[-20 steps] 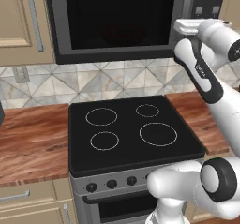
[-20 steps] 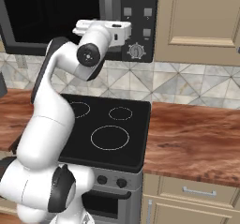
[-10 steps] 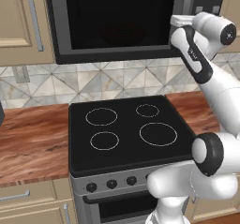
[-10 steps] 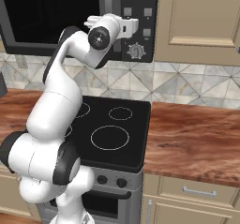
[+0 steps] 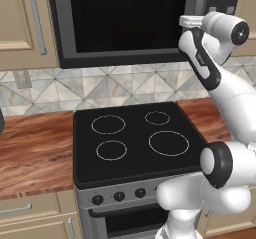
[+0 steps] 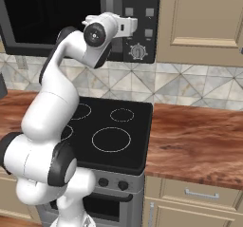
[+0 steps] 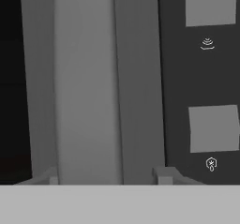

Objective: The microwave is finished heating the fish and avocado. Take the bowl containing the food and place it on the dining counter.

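Note:
The microwave [image 5: 125, 18] hangs above the stove with its dark glass door [image 6: 47, 7] shut. My gripper [image 5: 187, 20] is raised to the door's right edge, beside the button panel [image 6: 140, 22]. In the hand view the grey vertical door handle [image 7: 84, 78] stands very close. My gripper [image 7: 108, 176] is open, with one fingertip on each side of the handle. Grey buttons [image 7: 213, 127] lie to the right. The bowl, fish and avocado are hidden behind the dark glass. The dining counter is out of view.
A black stove [image 5: 135, 138] with several ring burners sits directly below. Wood counters [image 6: 194, 140] [image 5: 35, 148] flank it, over beige drawers [image 6: 199, 193]. Beige wall cabinets [image 6: 199, 22] [image 5: 25, 23] stand on either side of the microwave, above a tiled backsplash [image 5: 100, 88].
The arm's upper joints have swung up and over, and the hand has pushed a little closer to the microwave's handle. The door stays shut.

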Motion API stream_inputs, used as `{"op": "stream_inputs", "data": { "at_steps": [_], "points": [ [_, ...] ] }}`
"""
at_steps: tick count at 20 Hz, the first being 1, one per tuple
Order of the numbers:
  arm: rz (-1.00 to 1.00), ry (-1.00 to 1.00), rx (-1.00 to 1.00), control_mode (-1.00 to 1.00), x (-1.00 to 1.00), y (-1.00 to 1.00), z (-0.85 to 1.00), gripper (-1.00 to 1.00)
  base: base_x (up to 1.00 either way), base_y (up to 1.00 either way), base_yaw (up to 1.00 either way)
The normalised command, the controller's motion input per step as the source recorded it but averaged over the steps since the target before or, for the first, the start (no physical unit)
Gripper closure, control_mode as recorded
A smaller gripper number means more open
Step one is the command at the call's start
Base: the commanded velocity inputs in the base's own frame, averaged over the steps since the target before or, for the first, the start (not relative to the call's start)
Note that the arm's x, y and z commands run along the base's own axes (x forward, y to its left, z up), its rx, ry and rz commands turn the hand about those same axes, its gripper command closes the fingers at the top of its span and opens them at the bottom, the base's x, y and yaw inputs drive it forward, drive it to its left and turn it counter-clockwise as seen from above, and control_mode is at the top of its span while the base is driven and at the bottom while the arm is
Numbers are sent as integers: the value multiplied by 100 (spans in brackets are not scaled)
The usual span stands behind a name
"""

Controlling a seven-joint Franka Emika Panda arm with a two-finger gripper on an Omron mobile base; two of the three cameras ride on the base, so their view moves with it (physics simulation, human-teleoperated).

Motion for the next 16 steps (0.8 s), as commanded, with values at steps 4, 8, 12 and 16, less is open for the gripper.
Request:
{"op": "stream_inputs", "data": {
  "at_steps": [4,8,12,16],
  "points": [
    [0,0,0,-100,-6,0,2,100,0,0,0],
    [3,-1,0,-100,-62,0,38,100,0,0,0],
    [2,-2,0,-100,-96,0,67,100,0,0,0],
    [0,-3,0,-100,-100,1,80,100,0,0,0]
  ]
}}
